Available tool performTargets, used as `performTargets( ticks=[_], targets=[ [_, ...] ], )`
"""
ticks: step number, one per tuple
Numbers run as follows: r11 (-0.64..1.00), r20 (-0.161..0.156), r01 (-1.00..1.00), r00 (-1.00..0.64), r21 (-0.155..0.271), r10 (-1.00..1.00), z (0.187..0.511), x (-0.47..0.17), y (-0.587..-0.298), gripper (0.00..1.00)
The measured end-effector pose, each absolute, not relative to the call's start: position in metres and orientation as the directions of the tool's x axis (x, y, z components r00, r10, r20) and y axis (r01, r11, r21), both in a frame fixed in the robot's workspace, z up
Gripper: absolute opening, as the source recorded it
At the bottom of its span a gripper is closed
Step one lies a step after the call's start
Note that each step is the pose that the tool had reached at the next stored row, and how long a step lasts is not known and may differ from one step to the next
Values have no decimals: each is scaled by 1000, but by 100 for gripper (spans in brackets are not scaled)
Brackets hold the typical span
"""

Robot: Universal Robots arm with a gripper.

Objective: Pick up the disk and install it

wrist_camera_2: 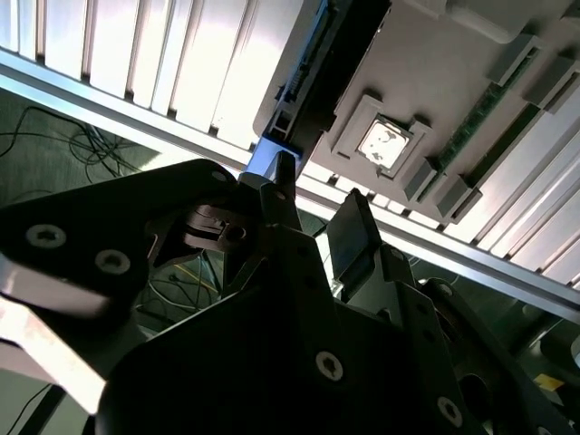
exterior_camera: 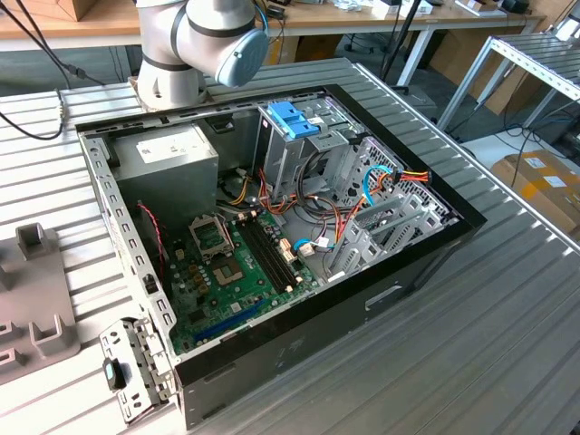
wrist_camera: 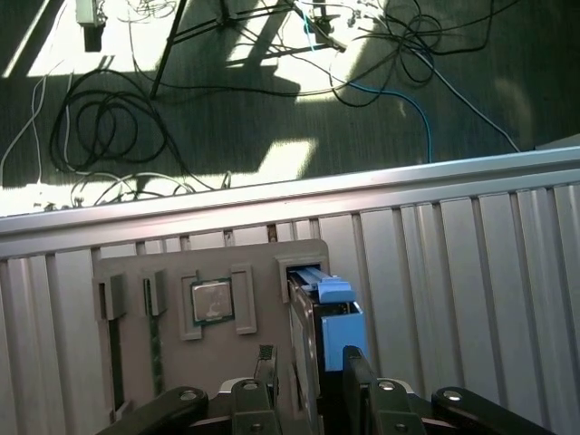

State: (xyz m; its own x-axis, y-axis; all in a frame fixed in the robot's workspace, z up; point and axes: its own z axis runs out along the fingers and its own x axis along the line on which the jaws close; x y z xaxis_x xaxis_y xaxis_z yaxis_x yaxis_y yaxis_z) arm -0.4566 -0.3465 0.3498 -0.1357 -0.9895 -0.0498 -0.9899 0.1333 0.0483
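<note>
disk (wrist_camera: 337, 328) upright in holder (wrist_camera: 263, 263) slot — end effector (wrist_camera: 311, 370) open, astride its blue end

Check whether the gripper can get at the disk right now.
Likely yes. In the first wrist view the disk stands on edge in the grey holder with its upper edge bare. The open gripper hovers close over it, lined up, with nothing between.

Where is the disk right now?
In the first wrist view, the disk stands on edge in a slot of the beige holder tray, next to the processor chip, with the gripper close by.
</note>
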Motion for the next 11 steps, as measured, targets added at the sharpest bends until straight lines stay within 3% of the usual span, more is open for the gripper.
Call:
performTargets(
  ticks=[11],
  targets=[
    [125, -50, -991, -128, 48, -991, 347, -457, -346, 42]
  ],
)
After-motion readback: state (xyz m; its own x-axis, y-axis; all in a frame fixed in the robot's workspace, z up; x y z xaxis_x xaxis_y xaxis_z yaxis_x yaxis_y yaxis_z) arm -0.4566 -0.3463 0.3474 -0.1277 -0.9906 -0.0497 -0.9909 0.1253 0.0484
